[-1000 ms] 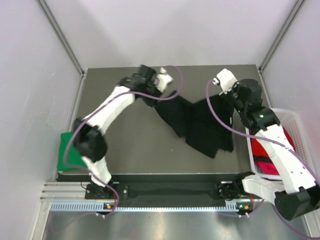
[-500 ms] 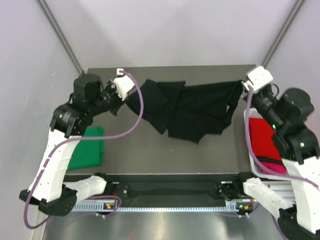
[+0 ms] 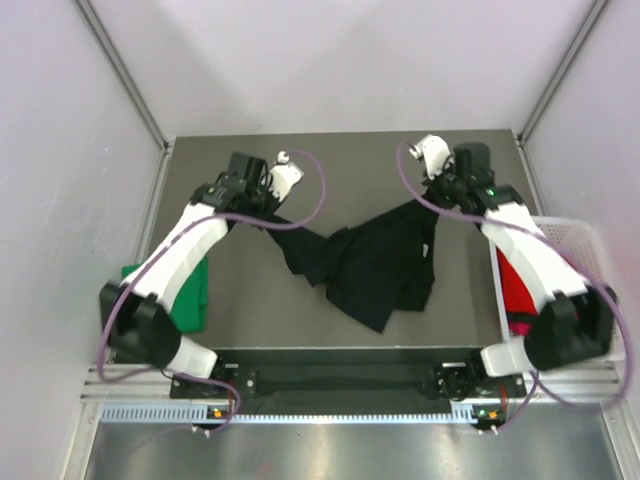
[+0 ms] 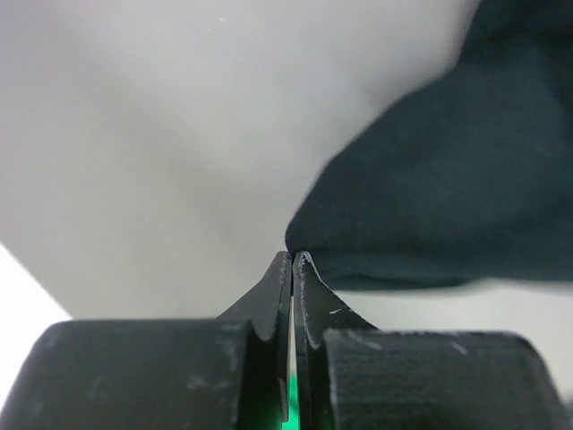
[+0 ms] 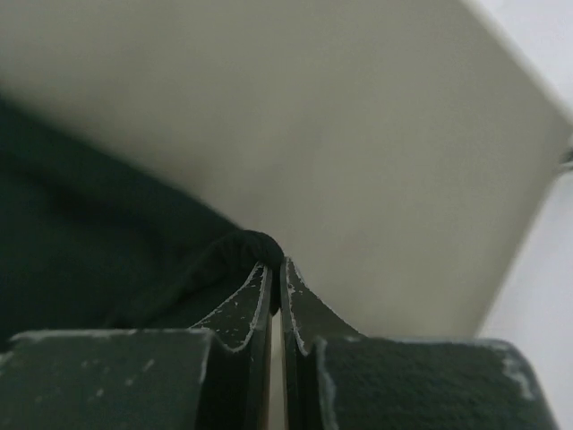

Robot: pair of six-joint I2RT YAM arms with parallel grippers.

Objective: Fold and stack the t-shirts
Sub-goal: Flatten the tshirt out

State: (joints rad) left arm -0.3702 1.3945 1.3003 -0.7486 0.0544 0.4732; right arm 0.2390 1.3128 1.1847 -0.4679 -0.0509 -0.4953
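The black t-shirt (image 3: 372, 262) sags between the two hands over the middle of the dark grey counter (image 3: 250, 290), and its lowest point reaches close to the near edge. The left hand (image 3: 268, 207) is closed on one end of the shirt and the right hand (image 3: 432, 196) on the other. Both grips lie well inside the far edge, with bare counter behind them. More bare counter shows between the black shirt and the green t-shirt (image 3: 192, 300), which lies at the left edge, partly under the left arm.

The wrist views show what the top view hides. The left fingers are pressed together on a thin fold of the cloth's edge. The right pair pinches a rolled hem.

A white mesh basket (image 3: 582, 238) sits against the counter's right edge, holding a red t-shirt (image 3: 514, 282) and a pink one (image 3: 521, 323); the right arm crosses over it. Pale walls and slanted metal posts (image 3: 125, 75) close in the far corners.
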